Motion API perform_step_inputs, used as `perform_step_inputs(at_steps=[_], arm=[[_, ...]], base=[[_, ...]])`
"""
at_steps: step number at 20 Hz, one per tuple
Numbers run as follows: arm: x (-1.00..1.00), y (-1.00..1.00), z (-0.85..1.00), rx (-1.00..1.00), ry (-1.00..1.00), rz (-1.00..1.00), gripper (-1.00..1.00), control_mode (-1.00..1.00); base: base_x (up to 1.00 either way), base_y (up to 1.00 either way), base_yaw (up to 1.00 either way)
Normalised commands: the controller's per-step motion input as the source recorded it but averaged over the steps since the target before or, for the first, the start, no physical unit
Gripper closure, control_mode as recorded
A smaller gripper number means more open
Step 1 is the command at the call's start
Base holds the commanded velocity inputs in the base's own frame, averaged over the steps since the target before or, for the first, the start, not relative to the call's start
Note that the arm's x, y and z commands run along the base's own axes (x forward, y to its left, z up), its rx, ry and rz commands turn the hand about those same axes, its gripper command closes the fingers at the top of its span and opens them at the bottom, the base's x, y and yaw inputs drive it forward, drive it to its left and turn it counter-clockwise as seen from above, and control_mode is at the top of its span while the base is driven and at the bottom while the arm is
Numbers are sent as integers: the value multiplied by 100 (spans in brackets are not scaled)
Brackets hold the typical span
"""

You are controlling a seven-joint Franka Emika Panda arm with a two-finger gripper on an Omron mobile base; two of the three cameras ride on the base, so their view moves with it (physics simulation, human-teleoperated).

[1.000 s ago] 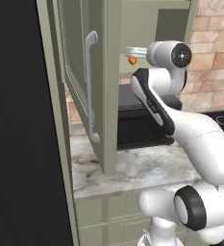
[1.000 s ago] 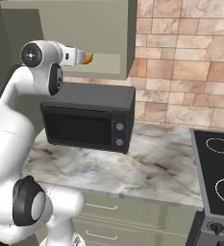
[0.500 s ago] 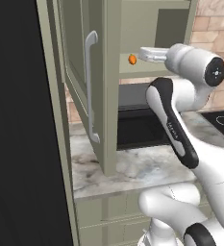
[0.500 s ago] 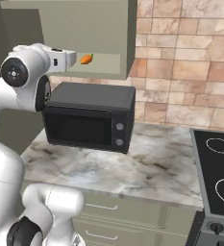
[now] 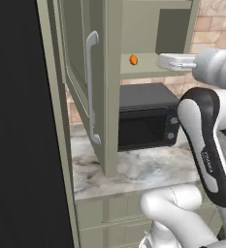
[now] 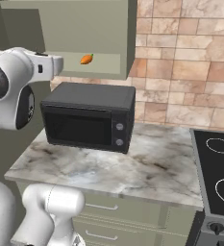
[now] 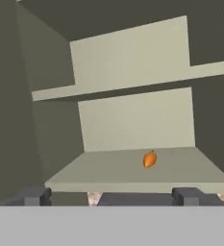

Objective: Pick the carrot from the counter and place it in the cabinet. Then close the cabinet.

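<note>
Carrot lying on the cabinet's bottom board, green top pointing to the back wall, under the one inner shelf. Small, stiff and light by the look of it; smooth and tapered, so likely to roll or slip if nudged, and best taken across the thick middle rather than the thin tip. Already in place, so no more handling called for. Gripper just outside the cabinet mouth, level with the bottom board, fingers spread wide and holding nothing, clear of the carrot. Door standing open to the left, swung well out, long pale bar handle facing the room. Next step, as judged: reaching the door's outer face or handle and pushing it to. Below: black microwave on the marbled counter.
</note>
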Motion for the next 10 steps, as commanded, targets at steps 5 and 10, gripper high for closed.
perform_step_inputs(at_steps=[5, 10], arm=[[-100, 3, 0, -3, 3, 6, -100, -100], [-100, 16, 0, -6, 0, 5, -100, -100]], base=[[0, 0, 0], [0, 0, 0]])
